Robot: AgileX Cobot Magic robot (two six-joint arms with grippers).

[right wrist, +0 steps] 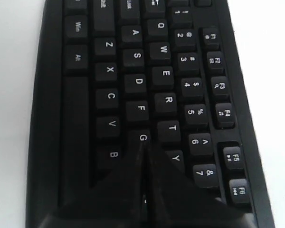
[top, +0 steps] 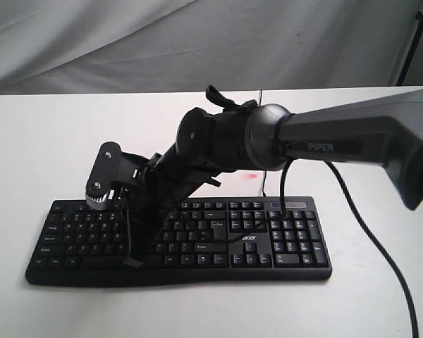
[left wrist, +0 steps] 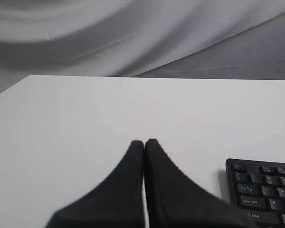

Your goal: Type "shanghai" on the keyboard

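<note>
One black Acer keyboard [top: 268,239] lies across the lower middle of the exterior frame on a white table [top: 42,141]. Its number pad [top: 294,236] is toward the right, with the white "acer" logo [top: 249,239] just left of it. Only one arm shows in this view. It is the right arm [top: 352,137], marked "PiPER", and it enters from the right edge and reaches across the middle to the left half of the keys. The right gripper [top: 132,259] points down onto the keyboard's lower rows, left of centre. In the right wrist view its two fingers are pressed together with nothing between them, and the right gripper [right wrist: 145,145] tip sits right at the G key [right wrist: 141,137], between the F and Y keys. Whether it presses the key cannot be told. In the left wrist view, the left gripper [left wrist: 144,141] also has its two fingers closed flat against each other, holding nothing. It hangs over bare table [left wrist: 85,109], with one corner of the keyboard [left wrist: 266,185] off to its side. One black arm cable [top: 370,239] trails over the table in the lower right of the exterior frame. A wrinkled white cloth [top: 92,42] fills the top.
</note>
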